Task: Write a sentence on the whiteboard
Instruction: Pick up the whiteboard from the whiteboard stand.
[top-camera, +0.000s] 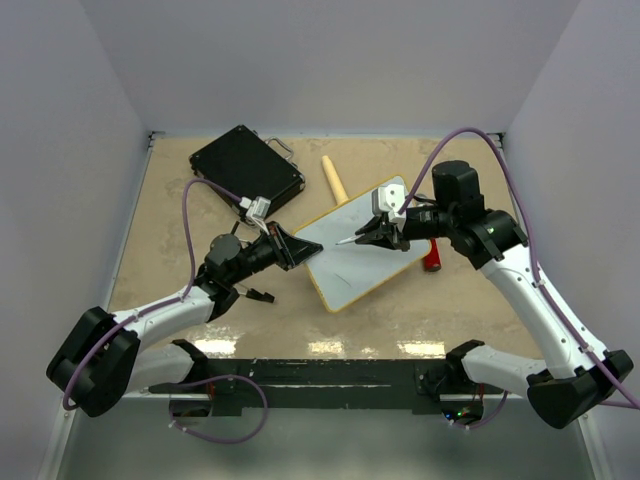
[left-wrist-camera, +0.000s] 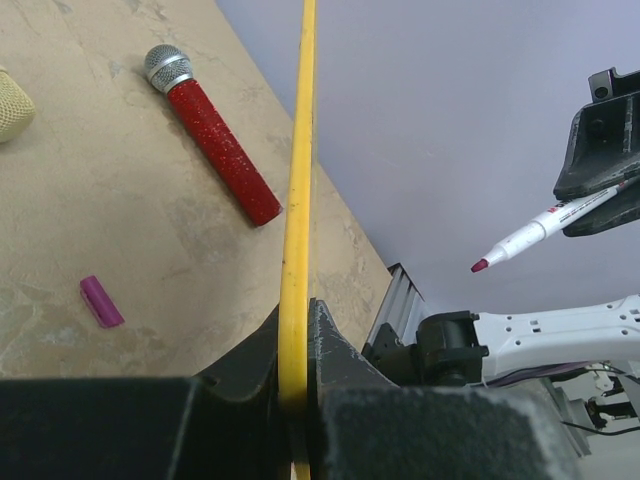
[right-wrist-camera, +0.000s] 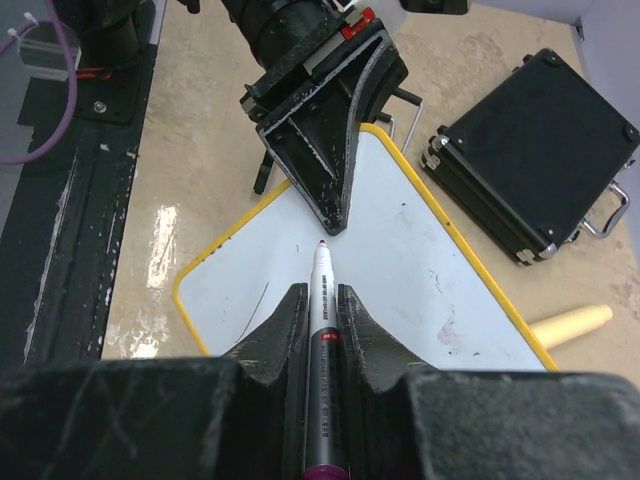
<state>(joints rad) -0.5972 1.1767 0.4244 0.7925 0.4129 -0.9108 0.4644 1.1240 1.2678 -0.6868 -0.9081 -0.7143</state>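
Closest in, both arms reach in from the near edge. The left fingers (top-camera: 292, 248) are clenched on the yellow rim of the board (top-camera: 352, 272), at its left end. From the left wrist view the board looks tipped up off the surface (top-camera: 180, 200) rather than flat. Its long axis runs near-left to far-right. The right fingers (top-camera: 374, 236) are the farther pair from the white face and they're grasping the marker (right-wrist-camera: 322, 290). Its tip points left at the middle of the board but stops just short of touching, I'd say. No sentence on it yet that I can see, just 1 faint stroke. So the next bit is closing that small gap. Further back: a cap (left-wrist-camera: 101, 301), a red mic (left-wrist-camera: 215, 140) and a black case (top-camera: 247, 168).
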